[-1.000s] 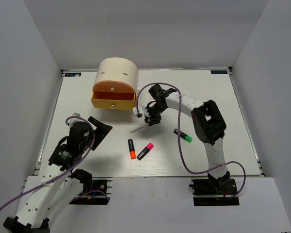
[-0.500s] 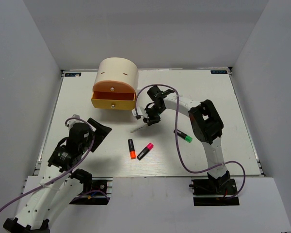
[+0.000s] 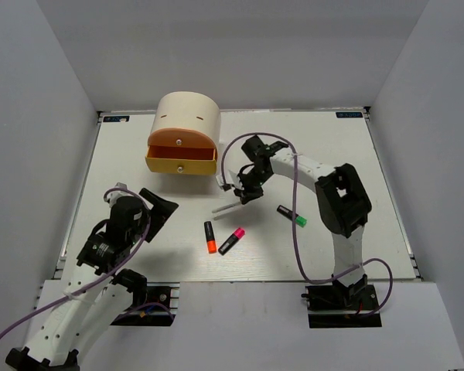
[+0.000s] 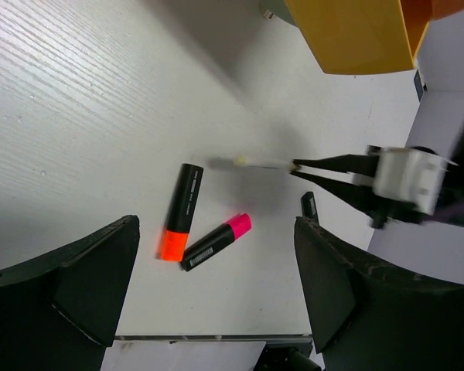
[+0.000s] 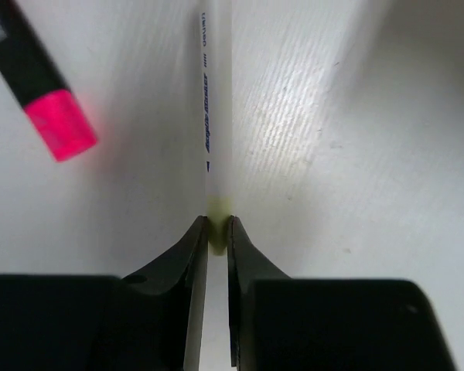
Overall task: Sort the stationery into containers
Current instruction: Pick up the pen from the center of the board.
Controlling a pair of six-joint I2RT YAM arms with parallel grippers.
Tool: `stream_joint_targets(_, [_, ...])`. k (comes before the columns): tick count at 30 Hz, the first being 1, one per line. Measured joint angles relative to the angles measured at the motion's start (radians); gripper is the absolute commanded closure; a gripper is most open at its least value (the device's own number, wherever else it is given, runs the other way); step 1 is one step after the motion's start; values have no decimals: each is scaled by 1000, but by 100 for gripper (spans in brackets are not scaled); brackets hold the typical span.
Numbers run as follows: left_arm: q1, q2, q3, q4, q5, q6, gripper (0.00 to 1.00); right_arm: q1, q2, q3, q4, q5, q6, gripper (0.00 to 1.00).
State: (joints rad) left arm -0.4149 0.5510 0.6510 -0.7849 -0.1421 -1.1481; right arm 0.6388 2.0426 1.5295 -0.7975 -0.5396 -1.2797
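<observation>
The left fingers (image 4: pixel 77 278) are held wide apart and empty above the surface (image 3: pixel 332 154). The pen (image 5: pixel 219 100), lifted near the yellow drawer (image 3: pixel 180 164), is pinched only at its tip by the right fingers (image 5: pixel 187 255), so it could be swung loose or dropped. That drawer is pulled out; its inside looks empty.

The pink-capped highlighter (image 5: pixel 50 116) is cut off at the right wrist view's top-left corner; the white pen (image 5: pixel 219 100) runs off its top edge; the left wrist view crops the yellow drawer (image 4: pixel 356 35).

White arms (image 3: pixel 305 166), purple cables (image 3: pixel 294 247), black left gripper (image 3: pixel 161 199) and right gripper (image 3: pixel 238 198)
</observation>
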Motion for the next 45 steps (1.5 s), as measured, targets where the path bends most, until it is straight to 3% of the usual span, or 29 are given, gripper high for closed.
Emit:
stream_joint_targets(5, [0,12,-52,63,4,25,9,-5,-174,15,-26,-71,74,100])
stream_joint_targets(10, [0,43,-107,146,18,72,9,-2,-295,140,-19,-120,217,100])
stream_joint_targets(15, [0,88,-117,251,23,146,9,15,-244,399,13,-106,409,100])
stream_joint_targets(21, [0,162,-113,351,15,282,9,72,-95,638,53,-23,521,100])
stream_joint_targets(30, [0,188,-92,469,-10,467,9,148,14,637,93,99,568,100])
stream_joint_targets(45, [0,216,-83,547,-59,557,9,156,67,601,168,236,571,100])
